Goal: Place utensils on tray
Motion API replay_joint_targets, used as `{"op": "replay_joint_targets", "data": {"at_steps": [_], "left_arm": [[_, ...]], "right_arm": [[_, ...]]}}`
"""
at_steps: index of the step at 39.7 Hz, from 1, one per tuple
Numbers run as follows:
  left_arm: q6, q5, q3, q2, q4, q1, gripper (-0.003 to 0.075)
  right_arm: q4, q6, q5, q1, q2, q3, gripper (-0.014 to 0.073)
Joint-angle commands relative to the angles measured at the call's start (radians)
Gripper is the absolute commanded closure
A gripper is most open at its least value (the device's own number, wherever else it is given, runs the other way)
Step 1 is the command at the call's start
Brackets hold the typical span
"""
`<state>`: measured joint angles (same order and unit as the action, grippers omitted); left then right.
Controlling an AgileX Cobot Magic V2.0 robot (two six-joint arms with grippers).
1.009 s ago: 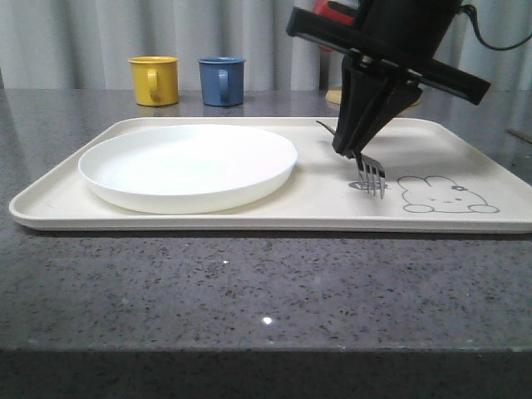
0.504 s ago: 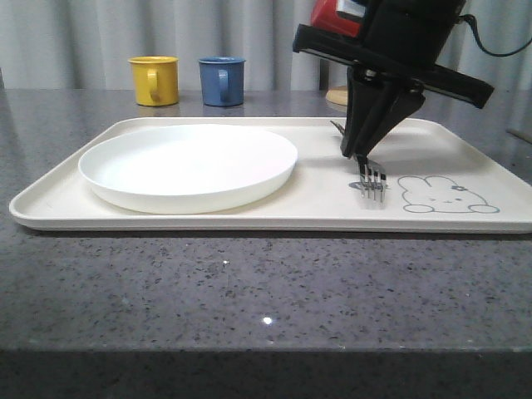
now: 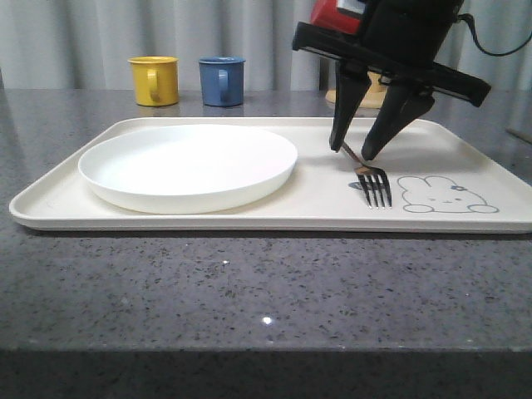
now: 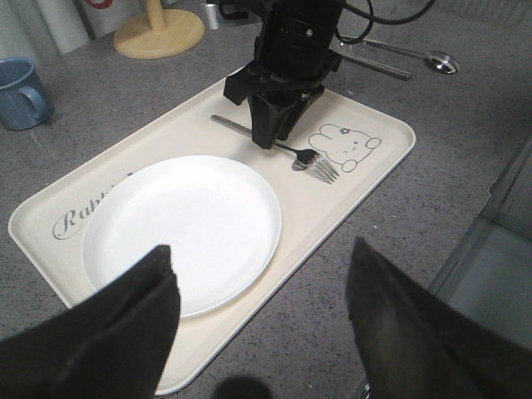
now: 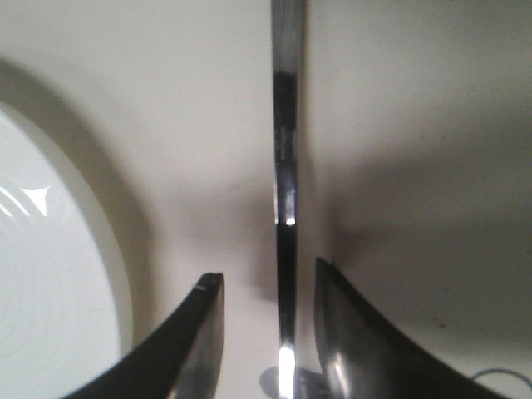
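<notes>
Tray takes up most of the counter, and two things lie in it: the plate on its left half, with nothing on it, and the fork on its right half, flat, tines just beside the rabbit drawing. The right gripper stands over the fork's handle with its fingers spread to either side, not pinching it. The left gripper hangs above the tray's near edge, fingers wide apart, holding nothing. Off the tray, a spoon and chopsticks lie on the counter. Behind sit a yellow mug and a blue mug.
</notes>
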<state>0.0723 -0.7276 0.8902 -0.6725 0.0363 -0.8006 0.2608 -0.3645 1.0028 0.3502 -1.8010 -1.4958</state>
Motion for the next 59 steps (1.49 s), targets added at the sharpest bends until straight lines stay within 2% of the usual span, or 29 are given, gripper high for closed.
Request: {"op": "replay_joint_targets", "data": {"at_steps": [1, 5, 9, 13, 24, 32, 51, 59], "left_arm": [[-0.009, 0.077, 0.026, -0.003, -0.007, -0.007, 0.0300], [-0.009, 0.077, 0.026, -0.003, -0.007, -0.007, 0.0300], [-0.009, 0.077, 0.026, -0.003, -0.007, -0.007, 0.0300], [-0.009, 0.077, 0.026, -0.003, -0.007, -0.007, 0.0300], [-0.009, 0.077, 0.026, -0.003, -0.007, -0.007, 0.0300], [-0.009, 0.077, 0.026, -0.003, -0.007, -0.007, 0.0300], [-0.009, 0.077, 0.026, -0.003, -0.007, -0.007, 0.0300], [-0.009, 0.077, 0.026, -0.003, -0.007, -0.007, 0.0300]], "right_arm": [[-0.053, 0.036, -0.016, -0.001, 0.094, -0.029, 0.0290], [-0.165, 0.121, 0.043, -0.001, 0.164, -0.029, 0.0290], [-0.302, 0.128, 0.117, -0.008, 0.237, -0.029, 0.0290], [-0.368, 0.131, 0.172, -0.050, 0.283, -0.029, 0.0290], [-0.283, 0.346, 0.303, -0.298, 0.295, -0.015, 0.0290], [-0.273, 0.373, 0.294, -0.413, 0.238, -0.003, 0.0290], [-0.272, 0.408, 0.286, -0.431, 0.057, -0.003, 0.0293], [-0.247, 0.409, 0.276, -0.431, 0.041, -0.003, 0.0346]]}}
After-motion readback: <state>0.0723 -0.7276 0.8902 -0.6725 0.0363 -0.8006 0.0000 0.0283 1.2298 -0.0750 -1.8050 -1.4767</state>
